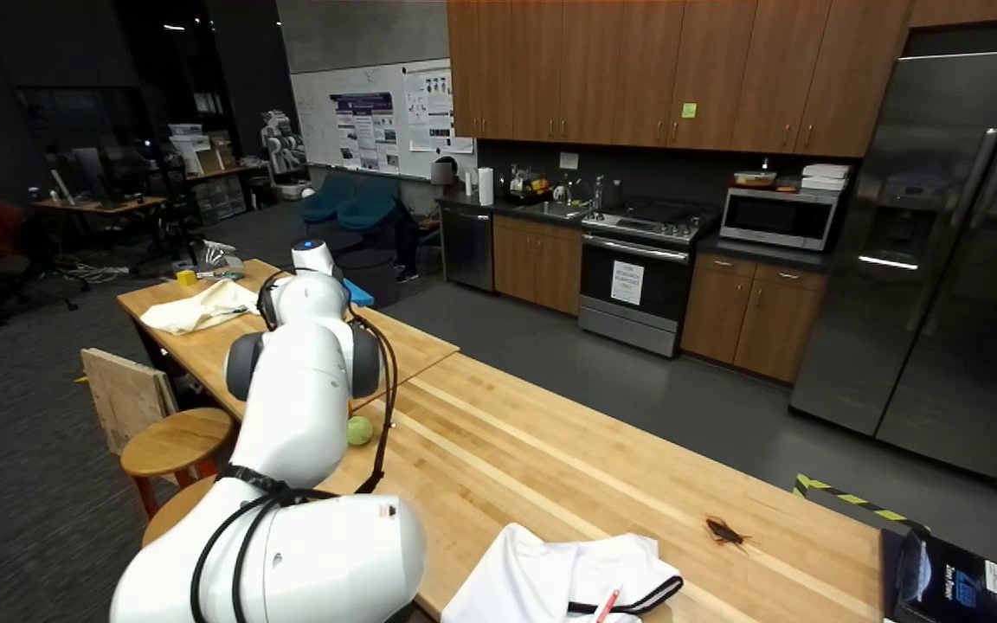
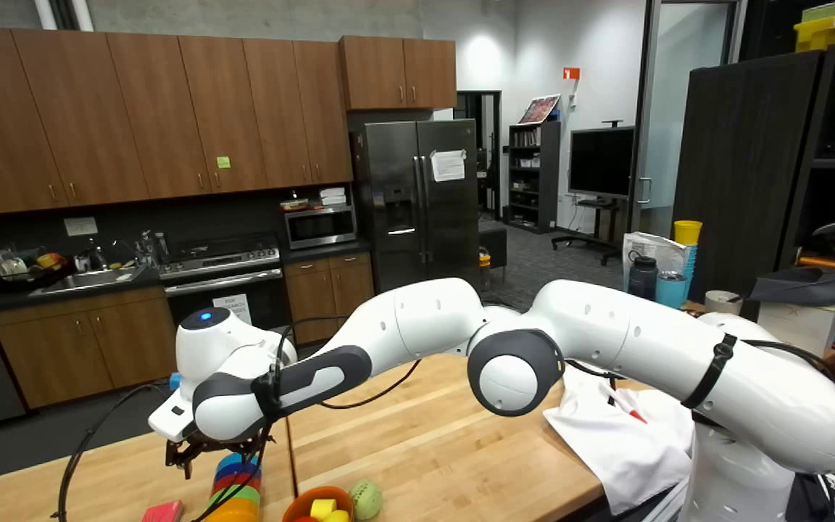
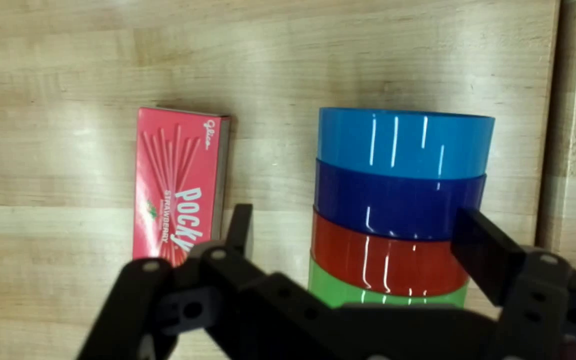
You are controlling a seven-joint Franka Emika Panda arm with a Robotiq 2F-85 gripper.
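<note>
A stack of nested cups or bowls (image 3: 400, 205), light blue, dark blue, red and green, lies under my gripper (image 3: 352, 220) in the wrist view. The jaws stand wide apart and hold nothing. One finger (image 3: 485, 250) overlaps the stack's right side in the picture; contact cannot be told. The other finger (image 3: 240, 227) is over bare wood, between the stack and a pink Pocky box (image 3: 178, 185). In an exterior view the gripper (image 2: 185, 455) hangs beside the stack (image 2: 238, 482), whose near end is orange. The arm hides the gripper in an exterior view.
Beside the stack sit an orange bowl (image 2: 294, 506) with yellow and red things inside and a green ball (image 2: 366, 500). A seam (image 3: 548, 150) parts two tables. White cloth (image 1: 542, 575), a toy-like insect (image 1: 725, 530), a black box (image 1: 957, 575) and cream cloth (image 1: 200, 309) lie farther off.
</note>
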